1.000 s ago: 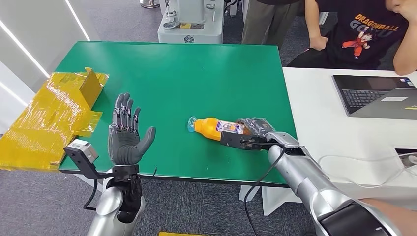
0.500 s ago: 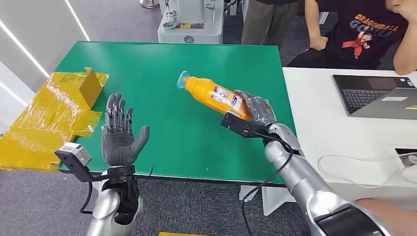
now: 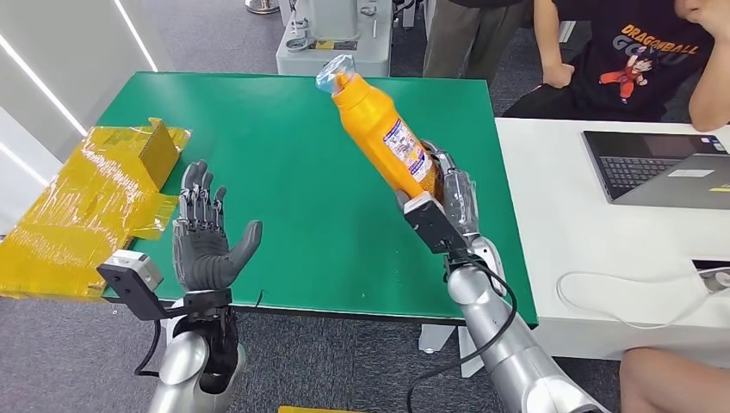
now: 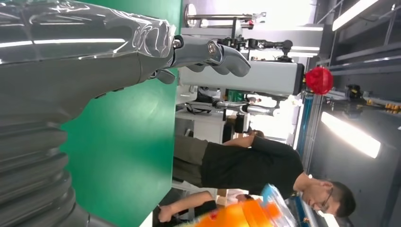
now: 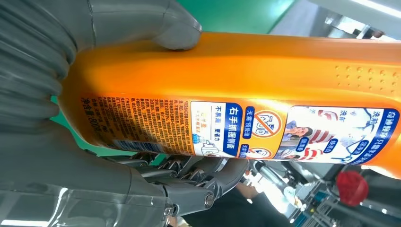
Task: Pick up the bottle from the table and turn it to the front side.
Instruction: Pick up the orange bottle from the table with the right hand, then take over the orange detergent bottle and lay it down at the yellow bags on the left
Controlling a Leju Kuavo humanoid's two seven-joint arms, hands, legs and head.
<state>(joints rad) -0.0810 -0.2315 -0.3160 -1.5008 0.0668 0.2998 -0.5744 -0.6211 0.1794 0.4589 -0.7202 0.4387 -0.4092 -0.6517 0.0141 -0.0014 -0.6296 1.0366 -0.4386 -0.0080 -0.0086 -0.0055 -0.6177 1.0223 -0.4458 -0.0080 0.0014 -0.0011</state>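
Note:
My right hand (image 3: 448, 196) grips the lower end of an orange bottle (image 3: 381, 133) and holds it high above the green table (image 3: 284, 155), tilted with its clear blue cap (image 3: 333, 72) up and to the left. In the right wrist view the bottle (image 5: 246, 94) shows its back label of small print, with my thumb (image 5: 156, 23) on one side and my fingers (image 5: 189, 179) on the other. My left hand (image 3: 207, 241) stands open, palm up, over the table's near left edge. Its fingers (image 4: 208, 52) are apart with nothing in them. The bottle's cap end (image 4: 246, 213) also shows in the left wrist view.
A flattened yellow taped box (image 3: 95, 198) lies over the table's left edge. A white desk (image 3: 594, 232) with a laptop (image 3: 658, 168) adjoins on the right. Two people (image 3: 637, 60) are at the far right. A grey machine (image 3: 331, 39) stands behind the table.
My right hand has lifted the bottle off the table and swung it from lying flat to a slant, cap up. My left hand drifted slightly left and stayed open.

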